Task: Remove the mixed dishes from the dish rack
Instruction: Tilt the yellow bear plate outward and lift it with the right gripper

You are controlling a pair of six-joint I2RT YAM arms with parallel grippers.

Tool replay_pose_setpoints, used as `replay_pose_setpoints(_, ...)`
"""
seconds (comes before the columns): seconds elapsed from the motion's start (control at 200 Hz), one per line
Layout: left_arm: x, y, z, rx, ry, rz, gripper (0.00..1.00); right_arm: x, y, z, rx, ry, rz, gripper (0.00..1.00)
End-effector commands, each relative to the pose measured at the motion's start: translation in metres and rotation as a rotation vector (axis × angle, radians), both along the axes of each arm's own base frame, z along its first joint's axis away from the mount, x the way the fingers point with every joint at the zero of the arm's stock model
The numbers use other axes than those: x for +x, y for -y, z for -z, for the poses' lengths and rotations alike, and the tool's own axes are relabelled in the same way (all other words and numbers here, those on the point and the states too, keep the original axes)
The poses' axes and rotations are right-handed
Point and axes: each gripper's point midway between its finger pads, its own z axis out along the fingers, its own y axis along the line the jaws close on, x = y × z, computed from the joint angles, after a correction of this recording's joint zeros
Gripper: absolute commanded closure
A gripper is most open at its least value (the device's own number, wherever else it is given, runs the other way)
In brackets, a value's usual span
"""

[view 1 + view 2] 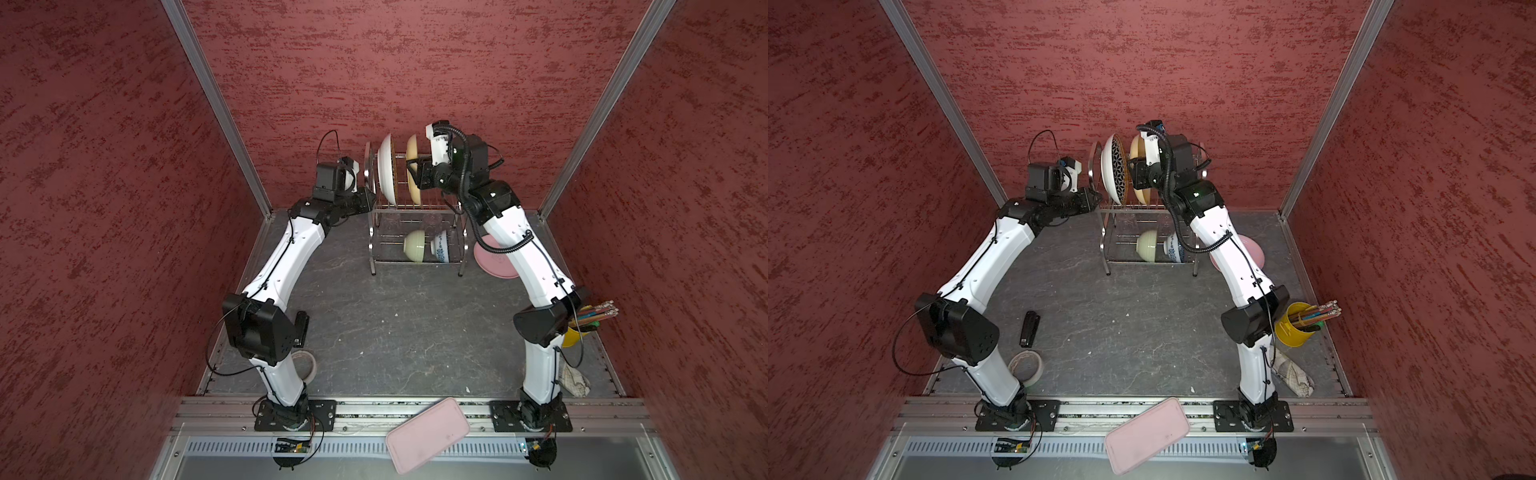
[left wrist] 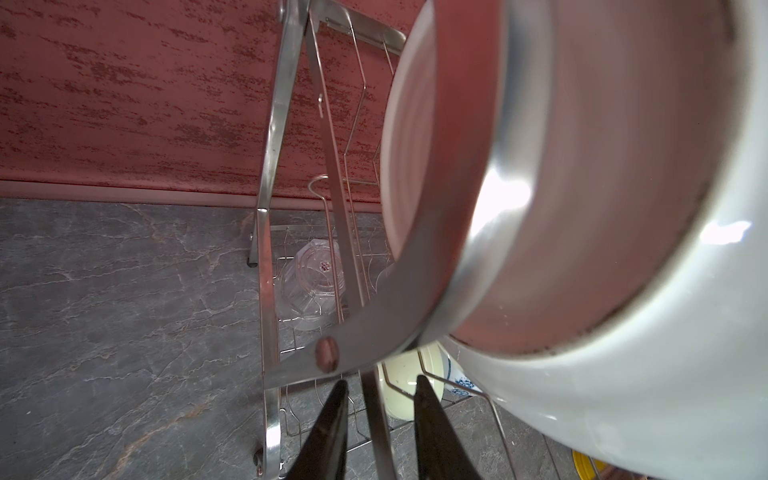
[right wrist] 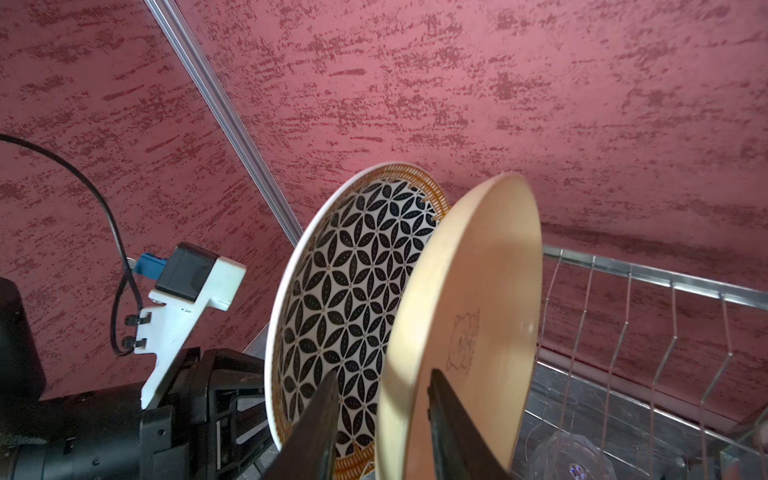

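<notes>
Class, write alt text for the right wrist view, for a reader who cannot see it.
The right gripper straddles the rim of the yellow-orange plate, which stands on edge in the dish rack. Beside it stands the black-and-white geometric plate, with the left arm beyond, against a red textured wall.

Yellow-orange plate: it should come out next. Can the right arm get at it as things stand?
Probably yes: the right gripper straddles the yellow-orange plate at its rim, one finger each side, and a gap separates it from the geometric plate.
</notes>
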Motion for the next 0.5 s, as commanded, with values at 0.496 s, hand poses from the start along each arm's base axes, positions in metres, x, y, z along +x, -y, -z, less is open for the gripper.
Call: replay_pose_setpoints(0.496,-0.0113,-0.0089,0.0297,0.070,-0.094,-0.006,0.71,0.0027,-0.0007,-0.0006,0.026,-0.016,-0.005,0.91)
